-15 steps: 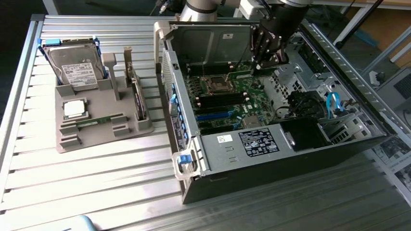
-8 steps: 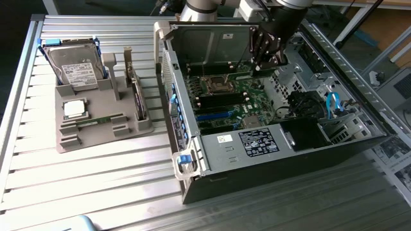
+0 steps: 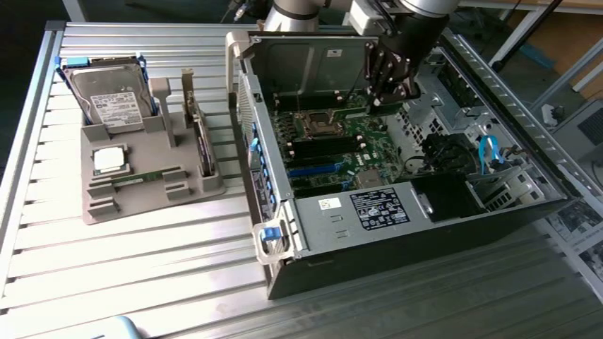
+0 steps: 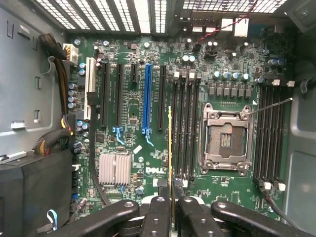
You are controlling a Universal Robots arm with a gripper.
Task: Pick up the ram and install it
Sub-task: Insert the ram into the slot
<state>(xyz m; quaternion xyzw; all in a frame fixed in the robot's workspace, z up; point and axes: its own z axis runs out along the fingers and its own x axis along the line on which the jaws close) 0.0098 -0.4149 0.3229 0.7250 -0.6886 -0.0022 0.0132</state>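
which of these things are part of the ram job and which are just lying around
In the job: gripper, the ram it holds edge-on, memory slots, motherboard.

Lying about: hard drive, cpu chip, second ram, all in the grey holder.

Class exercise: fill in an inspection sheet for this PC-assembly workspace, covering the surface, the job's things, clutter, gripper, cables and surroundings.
Surface: slatted metal table carrying a grey parts holder and an open computer case.
Job's things: ram held edge-on over the motherboard, parallel to the memory slots; CPU socket empty.
Clutter: hard drive, CPU chip and another ram stick in the holder.
Grippers: gripper shut on the ram, inside the case.
Cables: blue cable; black and orange wire bundle; red and black wires.
Surroundings: robot arm behind the case.
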